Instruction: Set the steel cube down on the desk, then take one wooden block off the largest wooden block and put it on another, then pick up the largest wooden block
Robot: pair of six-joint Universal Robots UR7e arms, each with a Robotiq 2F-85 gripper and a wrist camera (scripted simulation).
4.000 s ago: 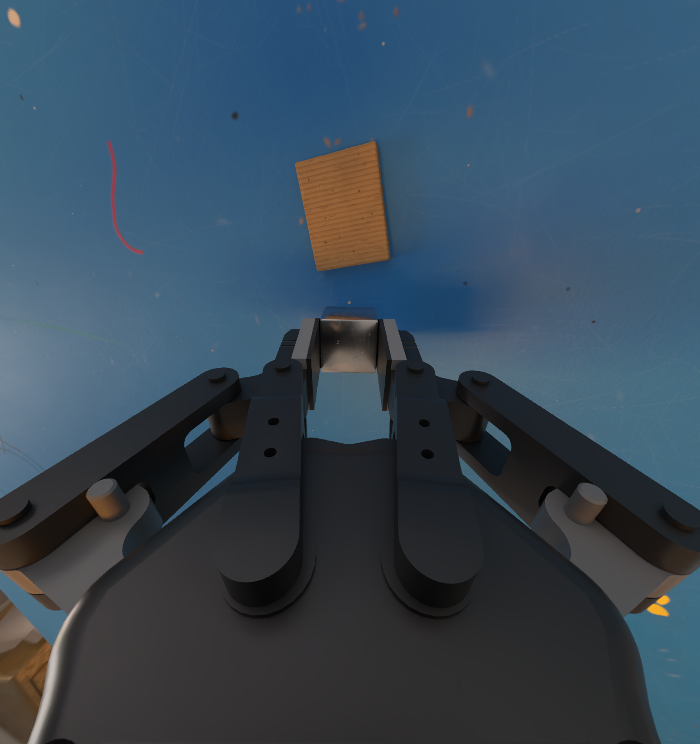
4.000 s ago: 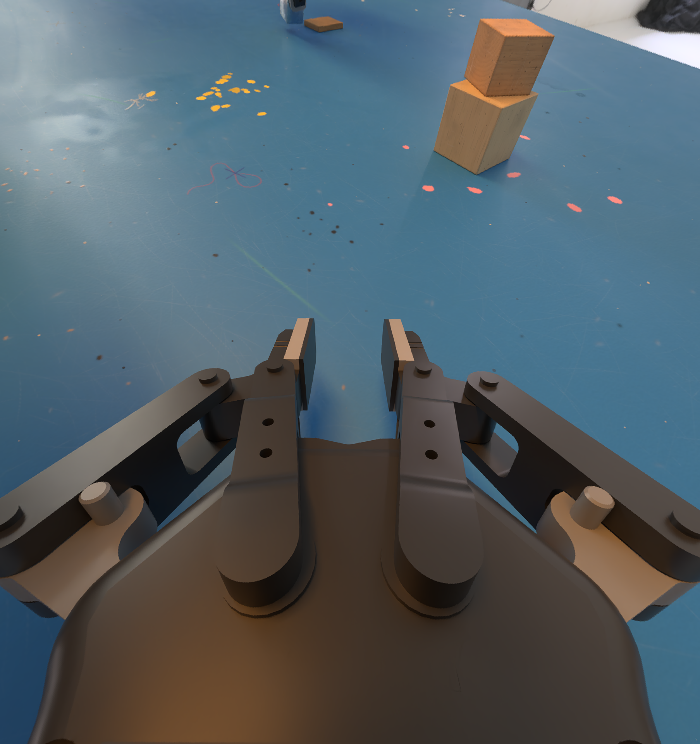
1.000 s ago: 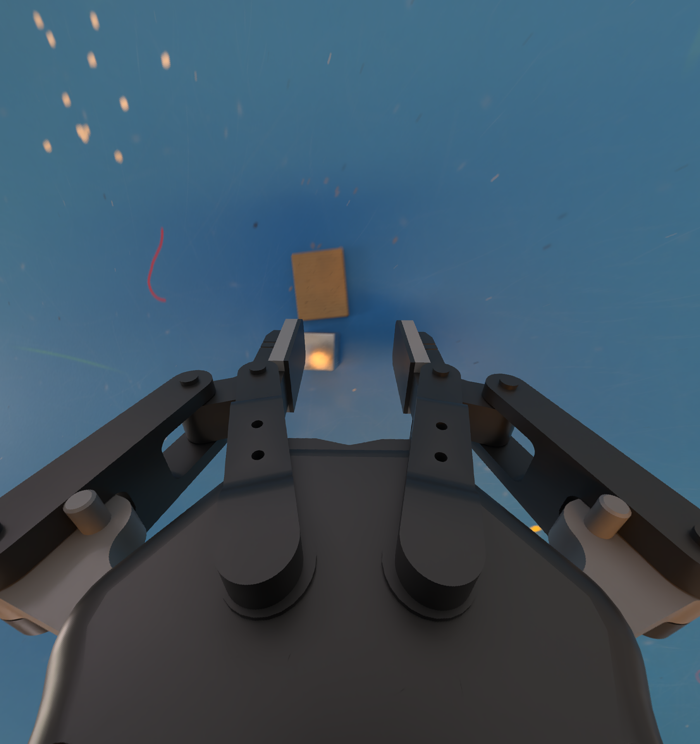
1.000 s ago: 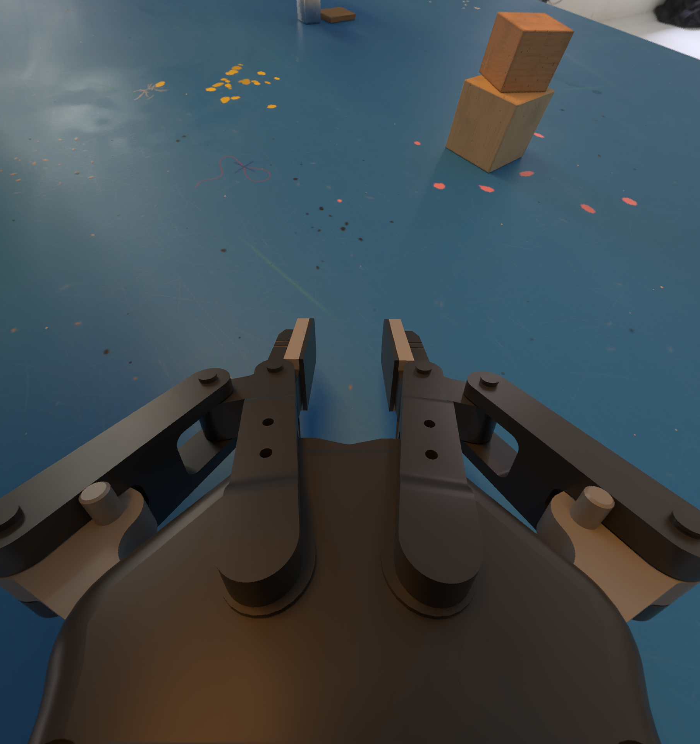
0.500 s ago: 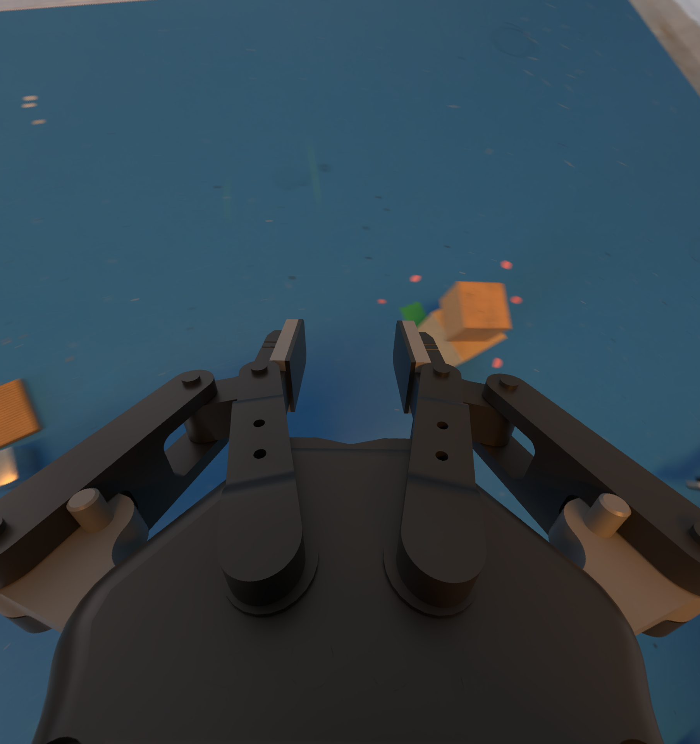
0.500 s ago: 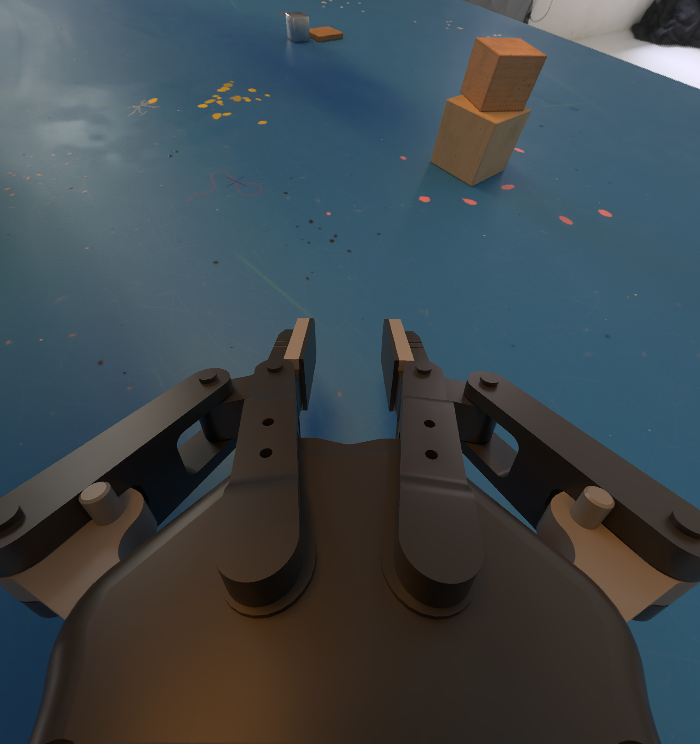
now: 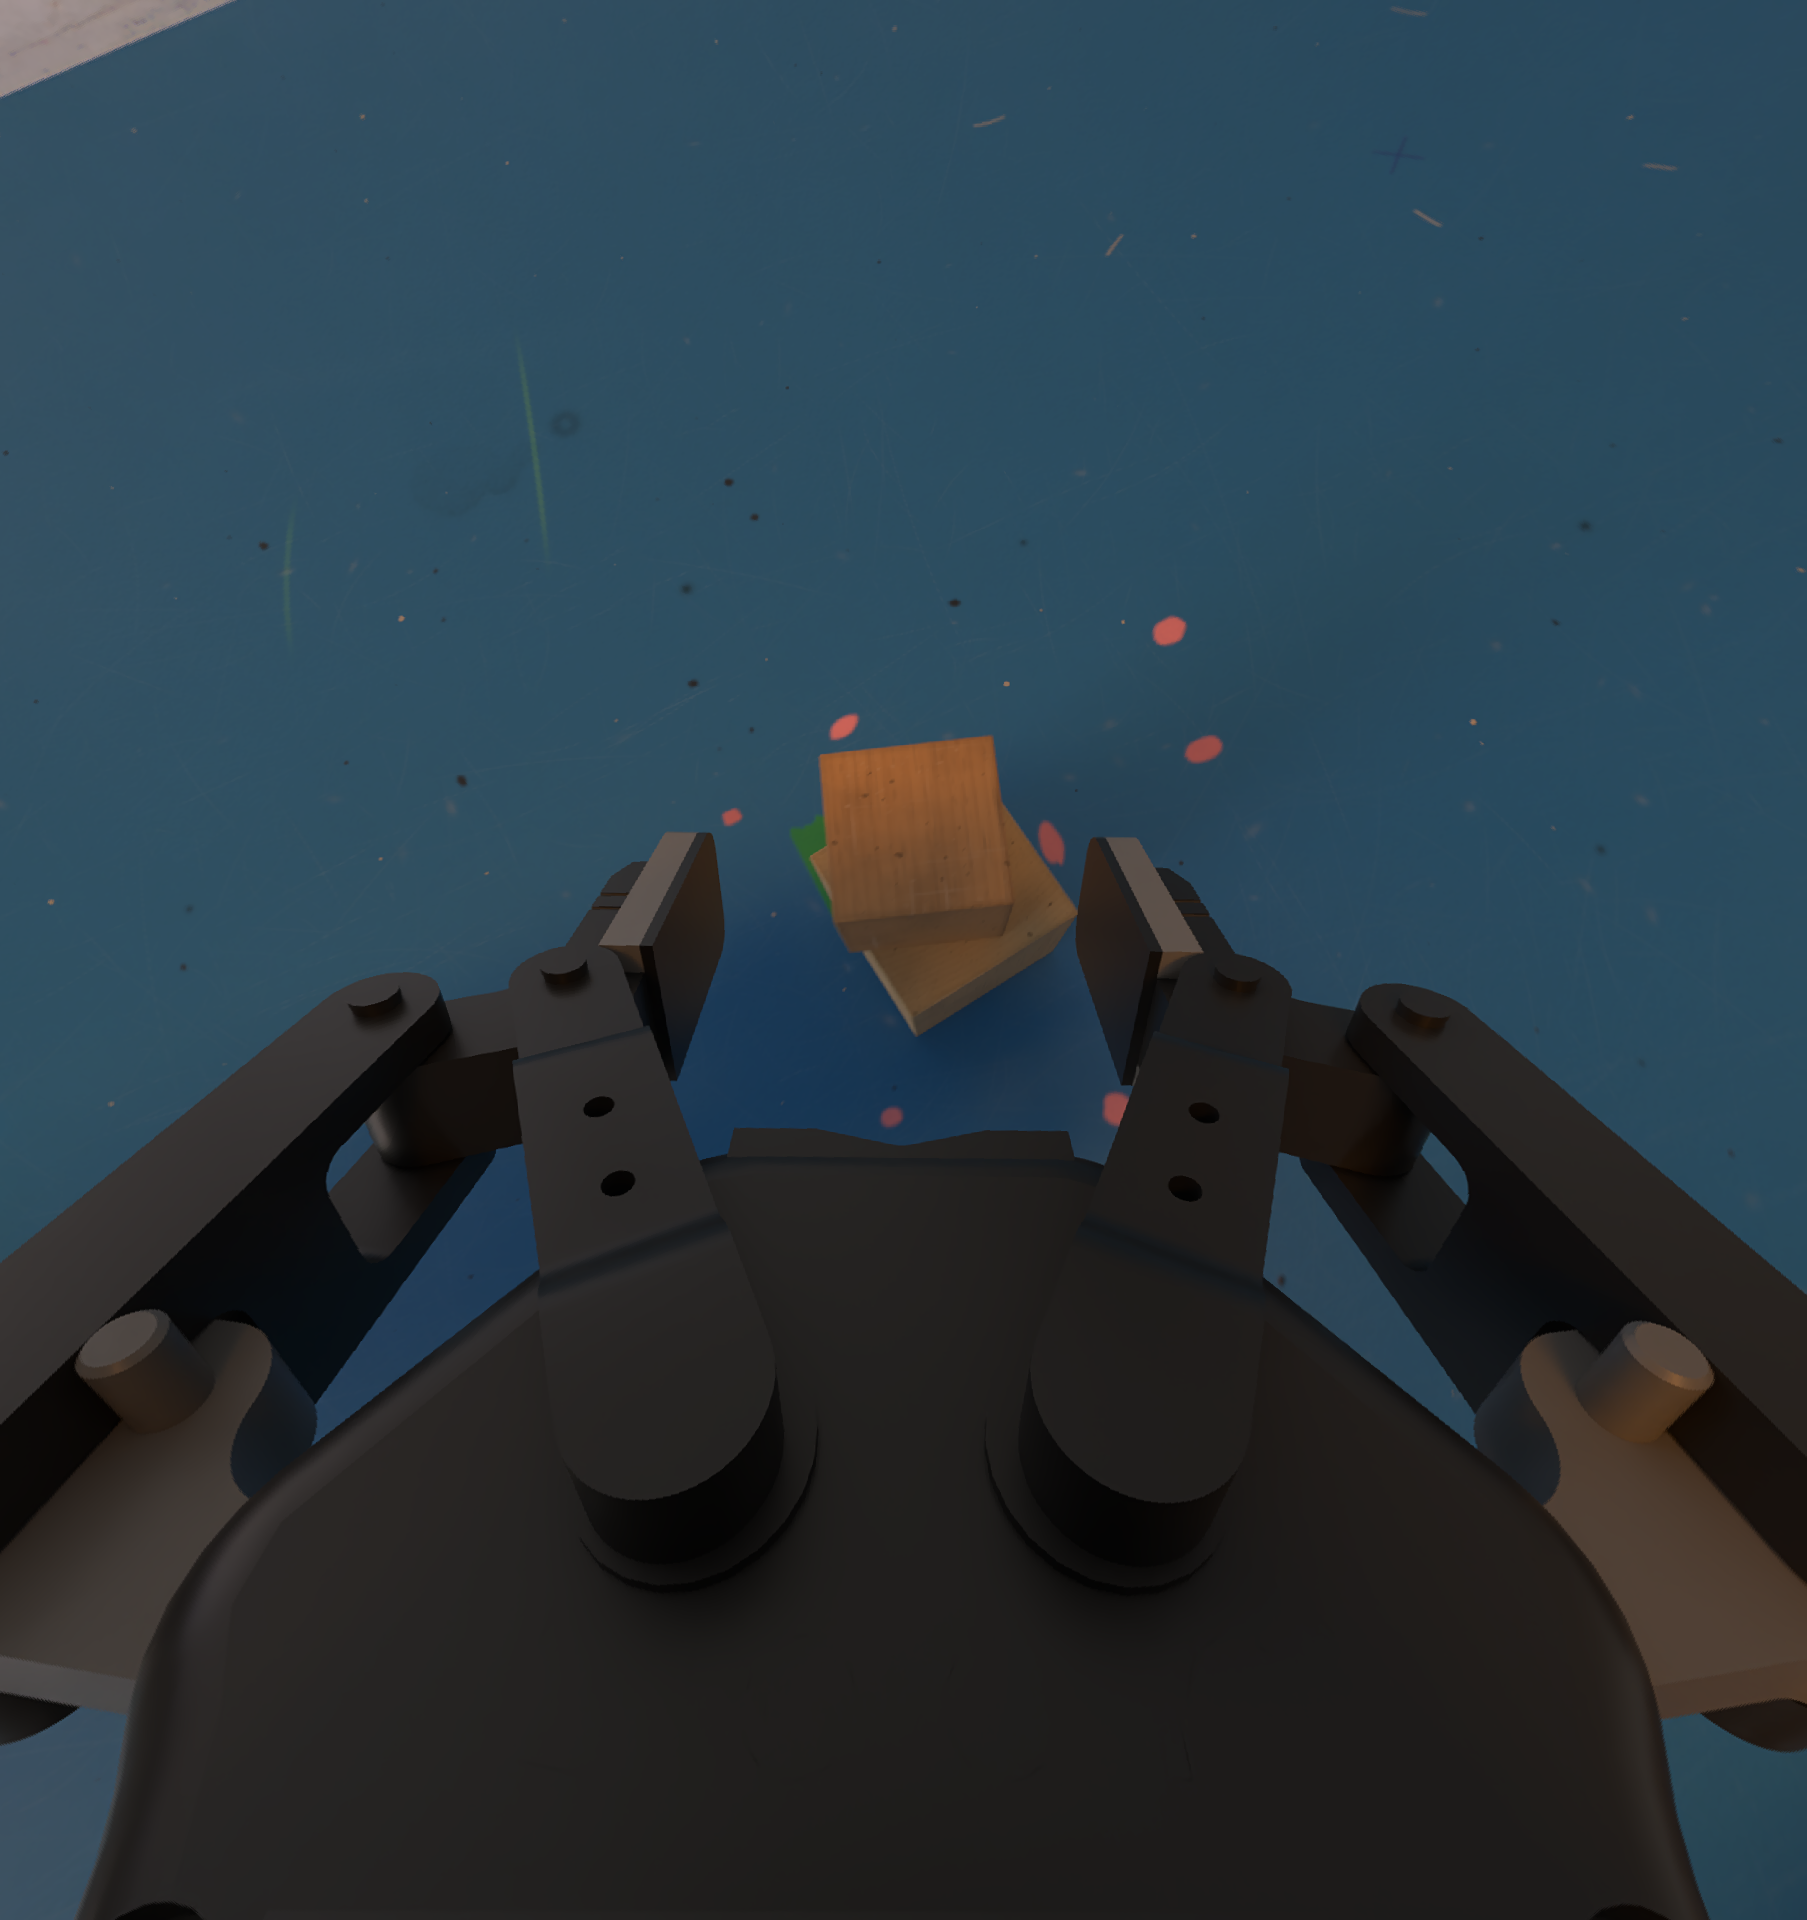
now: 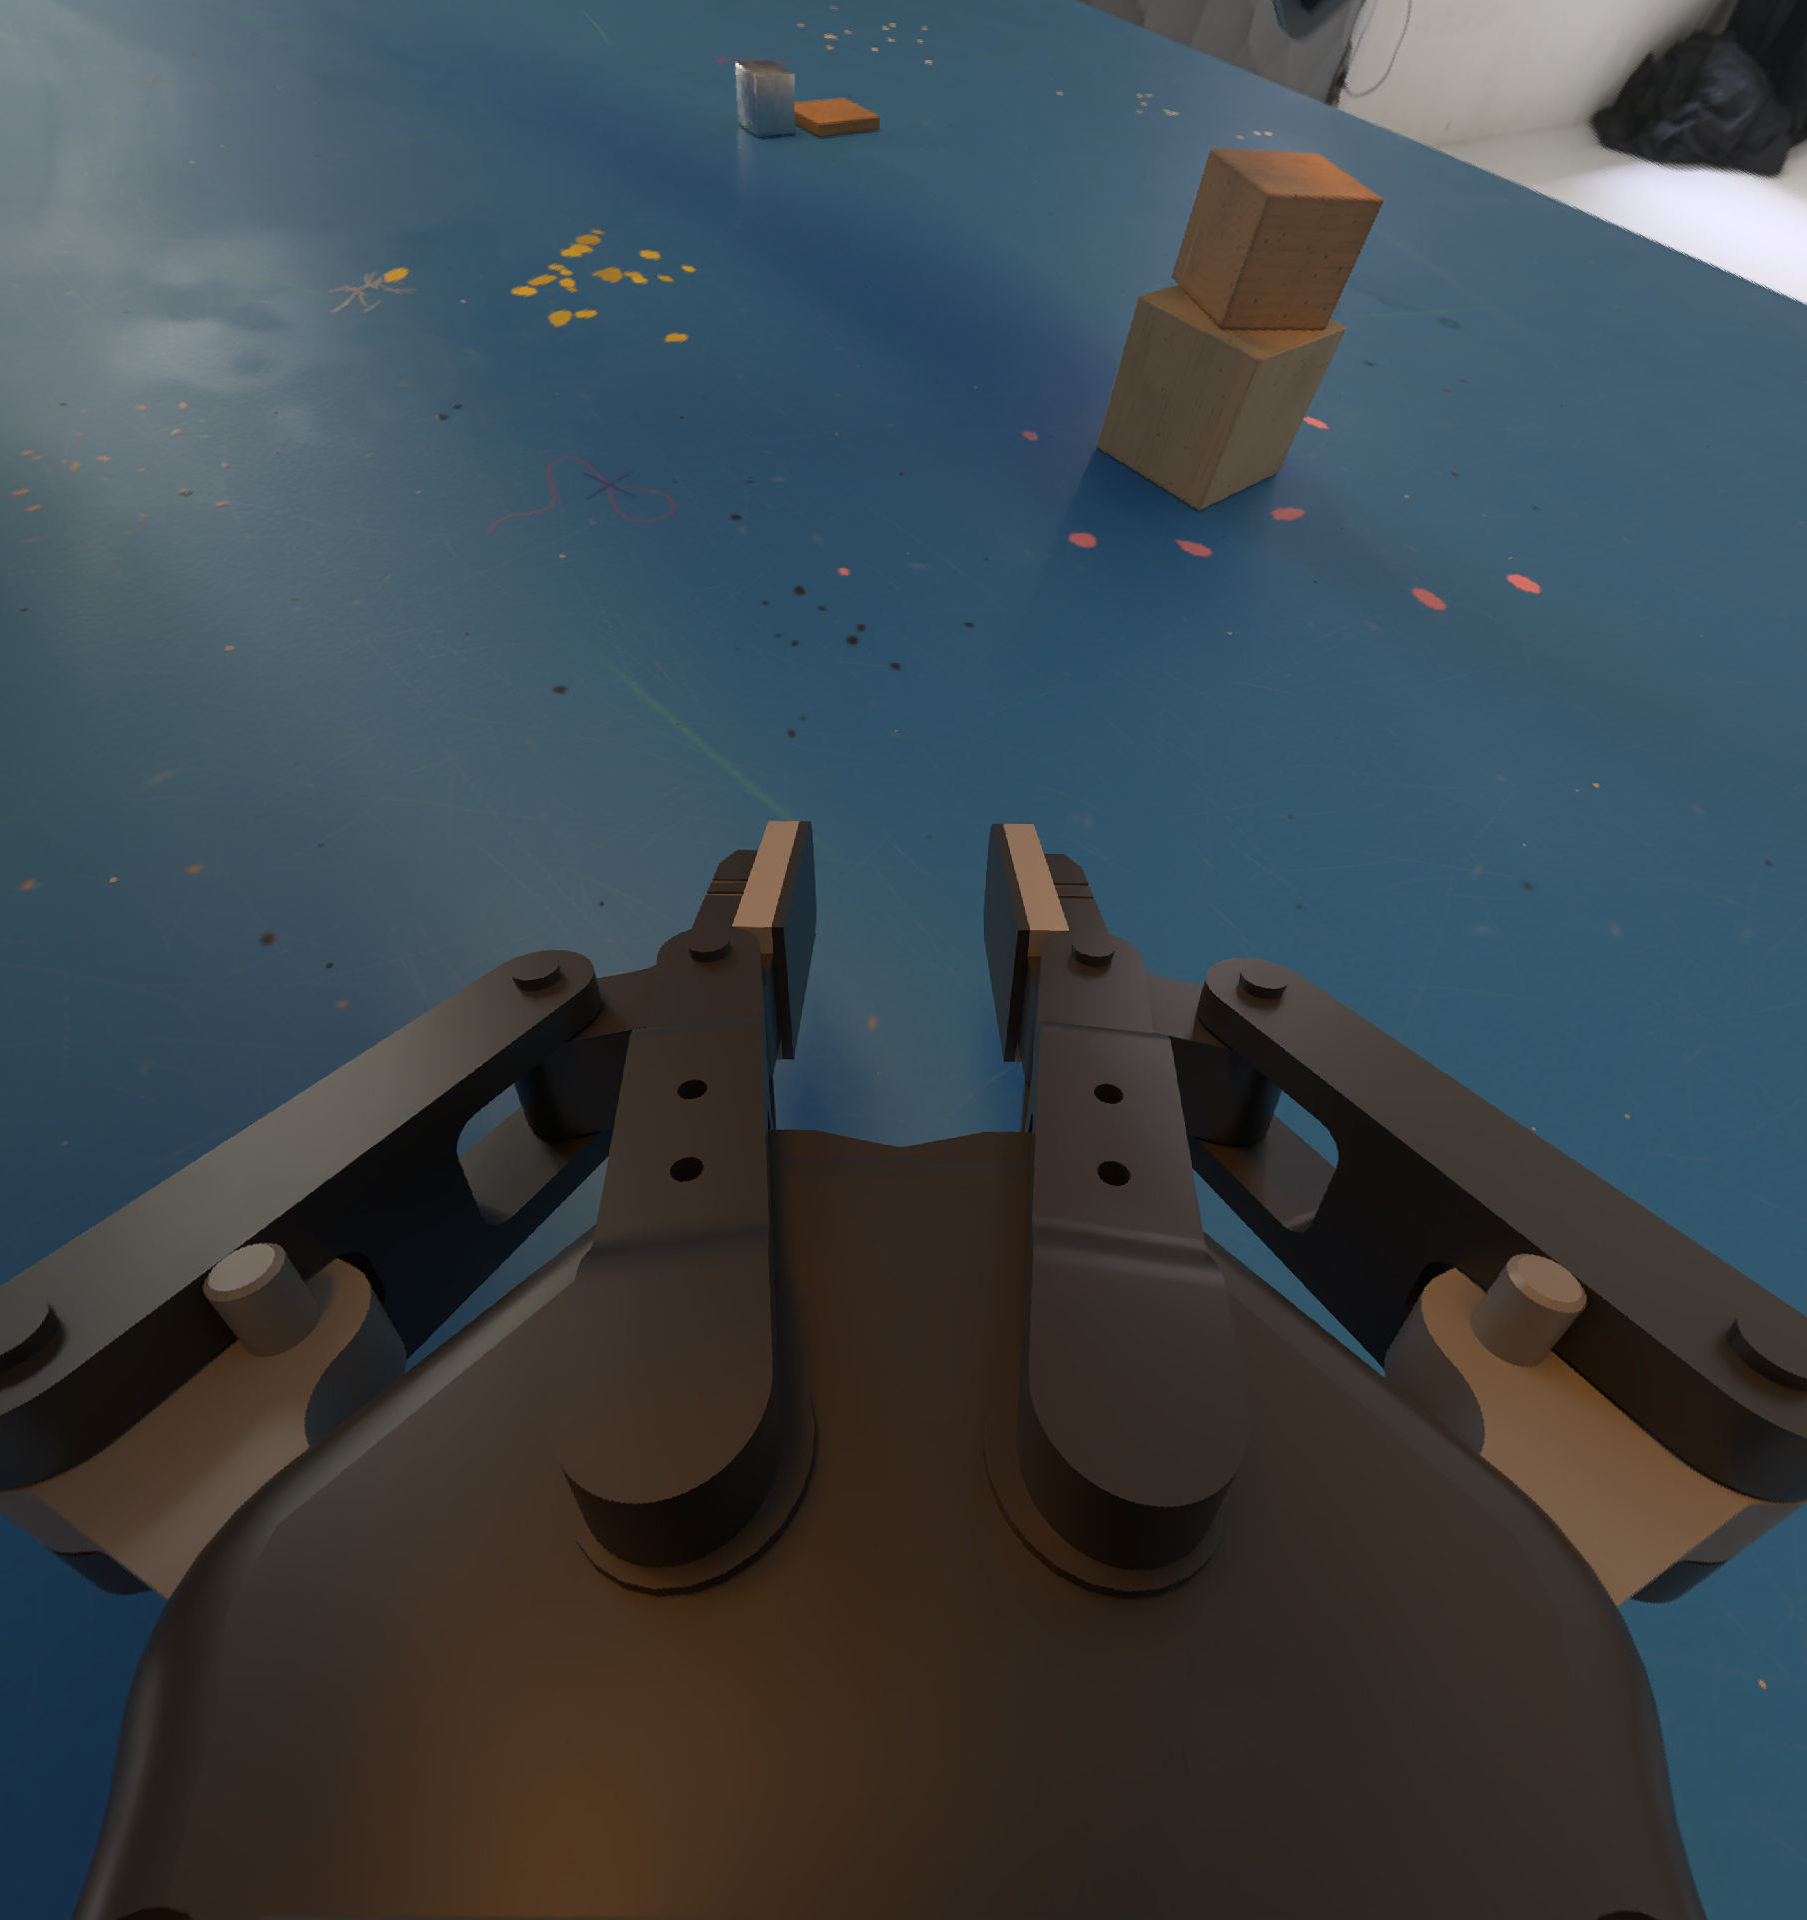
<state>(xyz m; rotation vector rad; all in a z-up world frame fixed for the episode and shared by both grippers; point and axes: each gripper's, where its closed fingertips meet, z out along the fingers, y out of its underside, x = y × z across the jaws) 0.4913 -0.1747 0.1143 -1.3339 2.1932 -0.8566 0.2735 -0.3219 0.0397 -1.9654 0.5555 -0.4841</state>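
Observation:
An orange-brown wooden cube rests on the largest, pale wooden block. My left gripper hangs high above this stack, open wide and empty, the stack showing between its fingers. The right wrist view shows the same stack at the far right: cube on pale block. The steel cube stands on the blue desk at the far end, next to a thin flat wooden block. My right gripper is open and empty, low over the desk, far from all blocks.
A green patch peeks from behind the stack. Paint spots in red and orange mark the desk. The desk's far right edge meets a white floor with a dark bundle.
My left gripper let go of the steel cube on the desk beside the flat block, rose, swung over to the stack and opened wider. The right gripper only shifted slightly.

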